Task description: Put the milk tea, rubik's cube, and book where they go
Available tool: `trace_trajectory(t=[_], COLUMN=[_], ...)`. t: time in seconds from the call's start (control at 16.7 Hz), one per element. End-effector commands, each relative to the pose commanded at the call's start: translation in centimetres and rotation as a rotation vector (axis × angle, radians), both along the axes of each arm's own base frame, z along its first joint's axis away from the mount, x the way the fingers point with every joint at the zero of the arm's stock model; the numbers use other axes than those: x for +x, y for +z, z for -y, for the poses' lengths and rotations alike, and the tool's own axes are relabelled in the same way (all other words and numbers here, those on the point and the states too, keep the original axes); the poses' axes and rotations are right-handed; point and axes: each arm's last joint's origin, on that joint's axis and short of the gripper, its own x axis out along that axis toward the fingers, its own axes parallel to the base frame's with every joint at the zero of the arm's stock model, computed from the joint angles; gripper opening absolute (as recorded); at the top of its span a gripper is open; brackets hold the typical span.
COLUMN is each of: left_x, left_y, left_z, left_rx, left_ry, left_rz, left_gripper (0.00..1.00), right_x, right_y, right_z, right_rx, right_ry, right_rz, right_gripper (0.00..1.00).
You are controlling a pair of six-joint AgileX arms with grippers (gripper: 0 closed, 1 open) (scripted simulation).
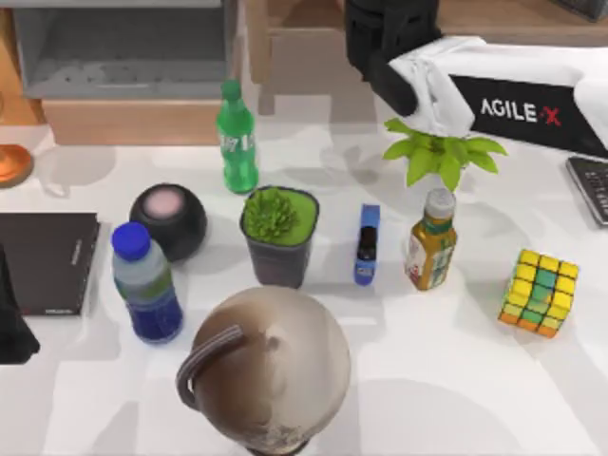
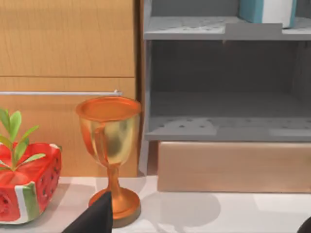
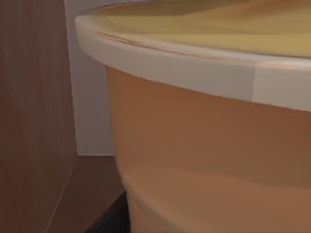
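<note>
Our white table is crowded; the amber bottle stands beside the rubik's cube, the book lies flat on it. Whether our right gripper is open, we cannot tell; approach the bottle clear of the plant.

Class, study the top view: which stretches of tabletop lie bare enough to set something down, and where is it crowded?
Bare: the near strip between the globe and the rubik's cube, and the near-left corner beside the water bottle. Crowded: the middle row, where green soda bottle, black speaker, potted plant, blue stapler and amber bottle stand close.
</note>
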Motion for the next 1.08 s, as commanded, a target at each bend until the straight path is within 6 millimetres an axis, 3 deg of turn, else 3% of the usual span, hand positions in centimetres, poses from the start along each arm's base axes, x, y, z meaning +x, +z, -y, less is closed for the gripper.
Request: trace_trajectory(t=[0.42,1.08], left_x=[0.0,0.0], left_y=[0.0,0.0], left_z=[0.0,0.0], left_rx=[0.0,0.0], left_ry=[0.0,0.0], left_rz=[0.0,0.0], left_gripper=[1.0,1.0], right_x=[0.0,-0.23], right_y=[0.0,0.01], right_z=[0.0,0.09], right_rx=[0.0,0.002], right_ry=[0.0,-0.004], right_rz=[0.0,0.0], right_gripper=[0.02,0.0])
